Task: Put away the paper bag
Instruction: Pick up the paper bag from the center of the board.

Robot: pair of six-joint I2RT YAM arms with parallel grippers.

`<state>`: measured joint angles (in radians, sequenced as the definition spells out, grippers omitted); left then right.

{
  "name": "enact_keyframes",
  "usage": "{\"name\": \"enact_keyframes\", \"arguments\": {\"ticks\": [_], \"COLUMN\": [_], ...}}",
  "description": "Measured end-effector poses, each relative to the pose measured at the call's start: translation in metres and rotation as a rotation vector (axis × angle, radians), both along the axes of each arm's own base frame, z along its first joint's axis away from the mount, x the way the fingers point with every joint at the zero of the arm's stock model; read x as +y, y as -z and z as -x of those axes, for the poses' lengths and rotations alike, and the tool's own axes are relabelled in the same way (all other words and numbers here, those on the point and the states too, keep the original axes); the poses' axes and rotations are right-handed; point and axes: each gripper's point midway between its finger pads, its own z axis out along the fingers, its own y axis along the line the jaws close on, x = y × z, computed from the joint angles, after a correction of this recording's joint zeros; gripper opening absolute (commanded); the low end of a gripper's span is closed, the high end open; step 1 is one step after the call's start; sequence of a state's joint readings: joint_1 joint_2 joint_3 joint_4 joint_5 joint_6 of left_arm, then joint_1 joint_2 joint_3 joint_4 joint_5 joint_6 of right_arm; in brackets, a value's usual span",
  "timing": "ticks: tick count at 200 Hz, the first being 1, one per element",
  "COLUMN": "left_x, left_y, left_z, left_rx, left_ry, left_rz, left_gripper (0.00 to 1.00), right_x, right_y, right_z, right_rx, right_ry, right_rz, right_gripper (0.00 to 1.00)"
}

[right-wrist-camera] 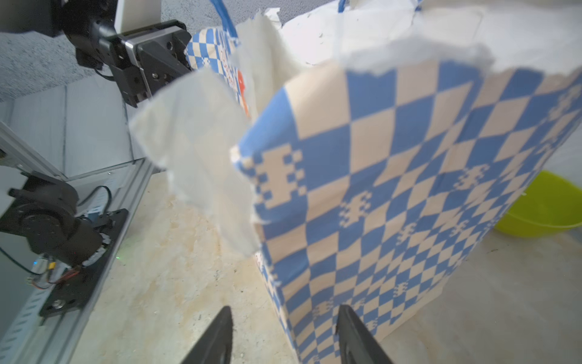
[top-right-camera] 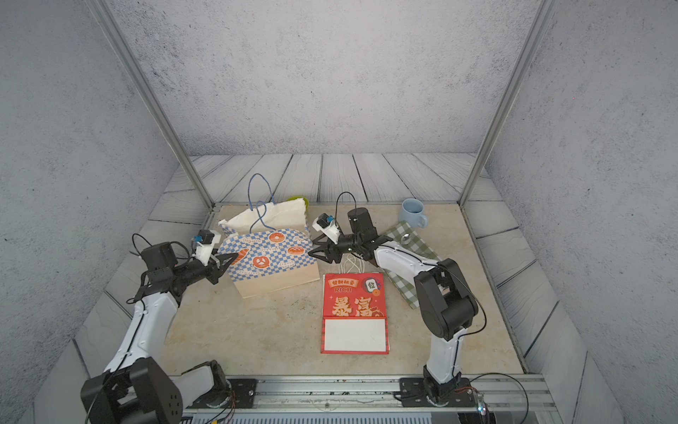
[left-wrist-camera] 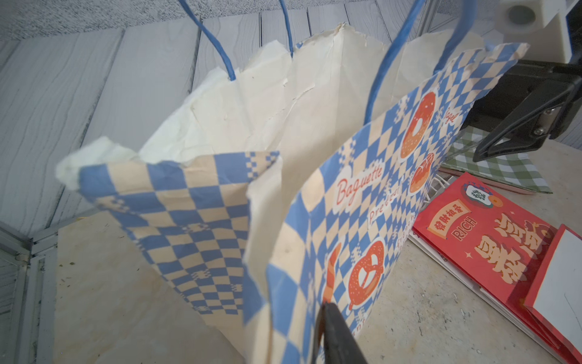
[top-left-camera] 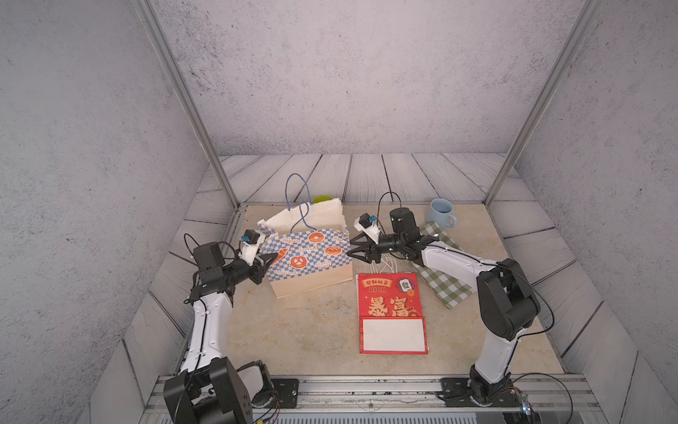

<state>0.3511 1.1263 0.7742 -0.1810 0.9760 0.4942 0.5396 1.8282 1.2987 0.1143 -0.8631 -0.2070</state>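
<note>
The right gripper (right-wrist-camera: pixel 285 309) is holding its jaws apart. In the right wrist view the near corner edge of the blue-and-cream checkered paper bag (right-wrist-camera: pixel 393 195) is sitting in the gap between them, and contact with the paper is impossible to judge. The left gripper (top-left-camera: pixel 273 256) is reaching in at the bag's opposite end. One of its jaws is lying against the pastry-printed front panel in the left wrist view. The other is hiding behind the paper, so I cannot tell whether the jaws are clamped on the panel.

The bag is standing upright on the beige marbled worktop (top-left-camera: pixel 293 330), between the two grippers and left of centre. Its mouth is gaping, its torn rim is flopping outward, and its blue cord handles (left-wrist-camera: pixel 382 75) are sticking up.

A flat red paper bag with gold lettering (top-left-camera: pixel 389 297) is lying just beside the checkered bag's near right corner. Its white cord handles (top-left-camera: pixel 385 264) are running under the right gripper. A green-and-white checked flat sheet (top-left-camera: pixel 445 290) is lying beneath the right arm, which is covering part of it. A light blue mug (top-left-camera: pixel 442 214) is standing upright beyond that sheet.

A yellow-green bowl (right-wrist-camera: pixel 548 208) is sitting behind the checkered bag. In both top views only a sliver of it is peeking over the rim.
</note>
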Motion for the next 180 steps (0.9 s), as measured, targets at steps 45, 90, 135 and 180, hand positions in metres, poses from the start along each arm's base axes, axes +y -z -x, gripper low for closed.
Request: {"name": "enact_keyframes", "arguments": {"ticks": [45, 90, 135, 180], "left_x": [-0.003, -0.007, -0.008, -0.009], "left_y": [0.0, 0.0, 0.002, 0.007], "left_z": [-0.001, -0.003, -0.006, -0.008], "left_rx": [-0.006, -0.01, -0.014, 0.001], "left_ry": [0.006, 0.015, 0.018, 0.016], "left_rz": [-0.013, -0.019, -0.025, -0.029], "left_gripper": [0.24, 0.24, 0.25, 0.26], "right_x": [0.001, 0.012, 0.025, 0.029], "right_y": [-0.012, -0.032, -0.039, -0.026], "right_z": [-0.012, -0.02, -0.019, -0.018], "right_rx": [-0.035, -0.089, -0.1, -0.08], "right_ry": [0.056, 0.062, 0.013, -0.006], "right_rz": [-0.026, -0.056, -0.082, -0.073], "right_gripper": [0.76, 0.78, 0.7, 0.6]}}
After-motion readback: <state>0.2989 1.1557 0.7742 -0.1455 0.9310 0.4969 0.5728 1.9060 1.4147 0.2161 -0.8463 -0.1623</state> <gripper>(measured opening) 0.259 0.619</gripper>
